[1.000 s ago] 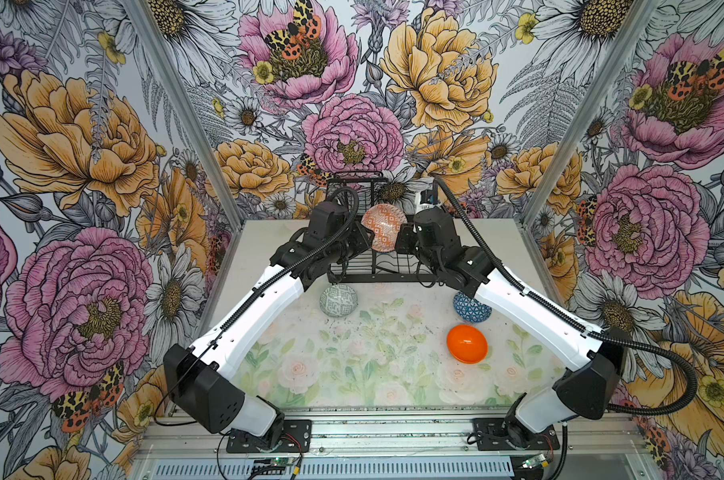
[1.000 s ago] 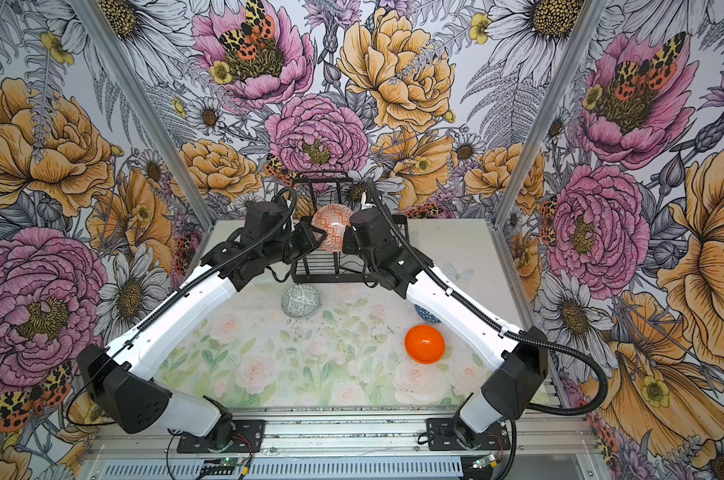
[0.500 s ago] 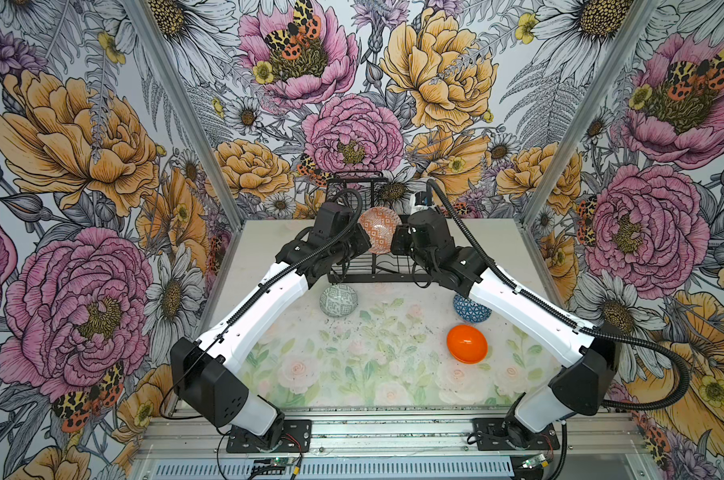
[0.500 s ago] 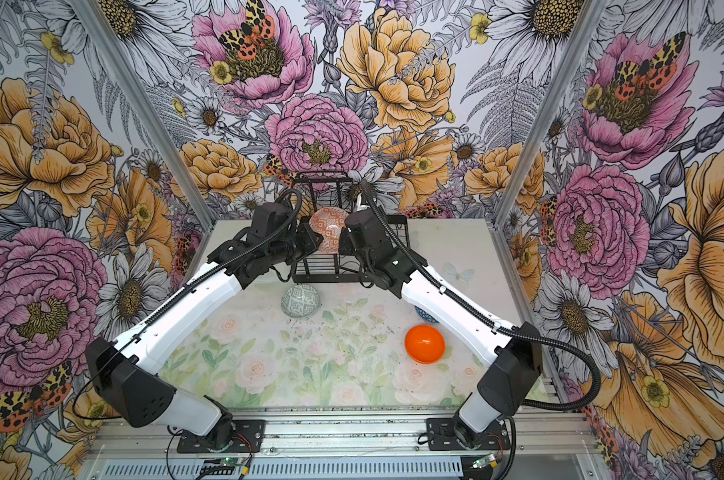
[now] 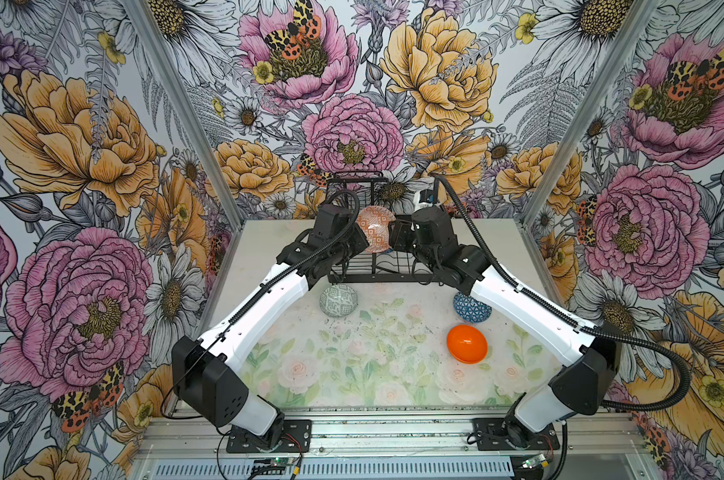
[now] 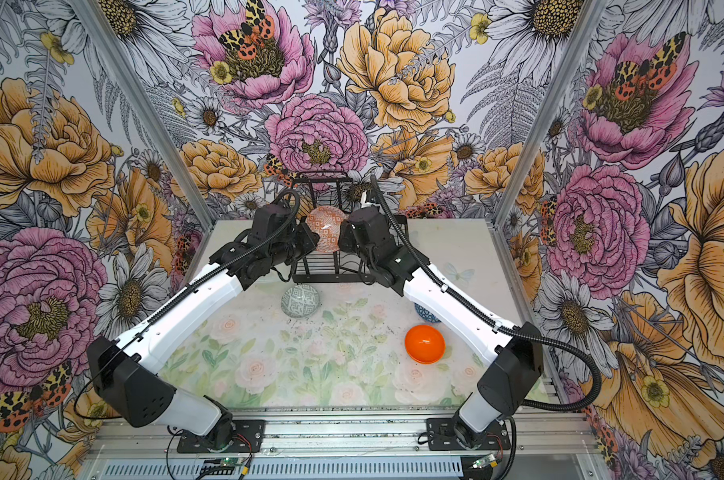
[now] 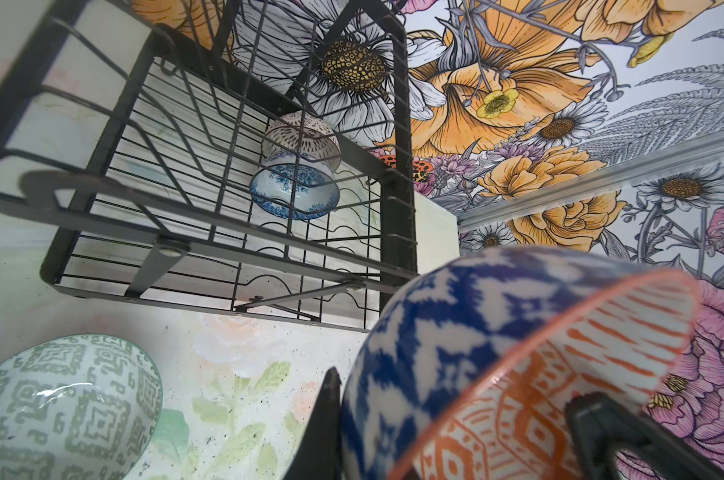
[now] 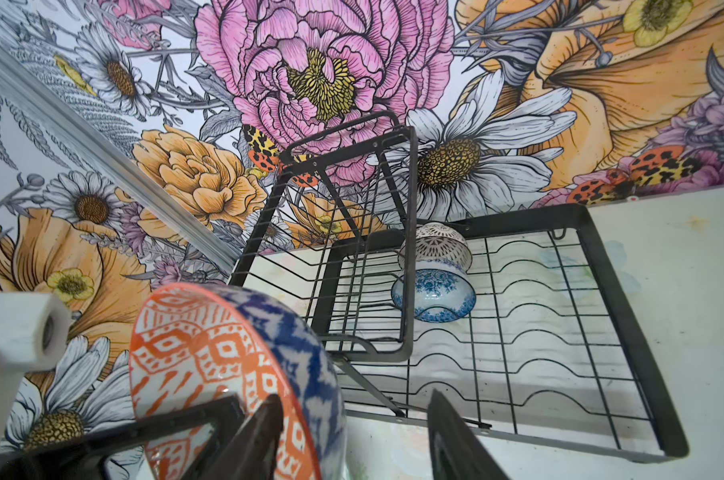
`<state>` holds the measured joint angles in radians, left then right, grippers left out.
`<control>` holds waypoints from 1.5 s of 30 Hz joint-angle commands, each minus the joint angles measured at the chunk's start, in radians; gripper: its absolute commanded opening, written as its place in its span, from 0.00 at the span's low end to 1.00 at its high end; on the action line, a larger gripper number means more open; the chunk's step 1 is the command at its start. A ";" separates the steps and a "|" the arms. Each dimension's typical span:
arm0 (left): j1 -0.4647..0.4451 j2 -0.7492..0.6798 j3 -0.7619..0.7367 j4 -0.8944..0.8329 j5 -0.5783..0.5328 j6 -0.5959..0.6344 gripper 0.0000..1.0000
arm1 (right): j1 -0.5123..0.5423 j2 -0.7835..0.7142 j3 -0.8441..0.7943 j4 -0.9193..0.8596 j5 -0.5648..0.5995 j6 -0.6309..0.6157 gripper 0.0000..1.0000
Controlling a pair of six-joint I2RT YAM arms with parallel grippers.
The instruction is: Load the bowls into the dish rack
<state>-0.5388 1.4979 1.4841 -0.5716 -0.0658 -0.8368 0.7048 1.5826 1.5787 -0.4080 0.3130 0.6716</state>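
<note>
Floral wallpaper point(image 5: 352, 62) covers the upper frame and both sides. An aluminium corner post point(image 5: 180, 95) slants at upper left. Pale rose-print mat point(image 5: 352, 374) at centre, dark-speckled. Grooved aluminium rail point(image 5: 393, 430) along the bottom.

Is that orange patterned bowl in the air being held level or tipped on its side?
Tipped on its side: the orange patterned bowl stands on edge, rim pinched by the left gripper.

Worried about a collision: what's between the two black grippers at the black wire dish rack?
A round orange-white patterned bowl on edge, in the left gripper; both top views show it.
</note>
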 commanded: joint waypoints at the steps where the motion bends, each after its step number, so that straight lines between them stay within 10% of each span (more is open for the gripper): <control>1: 0.010 -0.064 -0.011 0.094 -0.084 0.021 0.00 | -0.015 -0.045 0.018 0.016 -0.025 0.049 0.77; 6: 0.011 -0.082 -0.028 0.142 -0.159 0.052 0.00 | -0.043 -0.069 0.035 0.017 -0.082 0.117 0.99; 31: -0.173 0.026 0.020 0.448 -0.708 0.427 0.00 | -0.184 0.096 0.432 0.017 -0.390 0.777 0.99; 45: -0.164 0.060 -0.008 0.636 -0.731 0.642 0.00 | -0.138 0.253 0.576 0.024 -0.495 0.922 0.95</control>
<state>-0.7036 1.5681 1.4773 -0.0761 -0.7811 -0.2584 0.5449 1.8103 2.1071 -0.3908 -0.1322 1.5543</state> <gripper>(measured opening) 0.106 0.959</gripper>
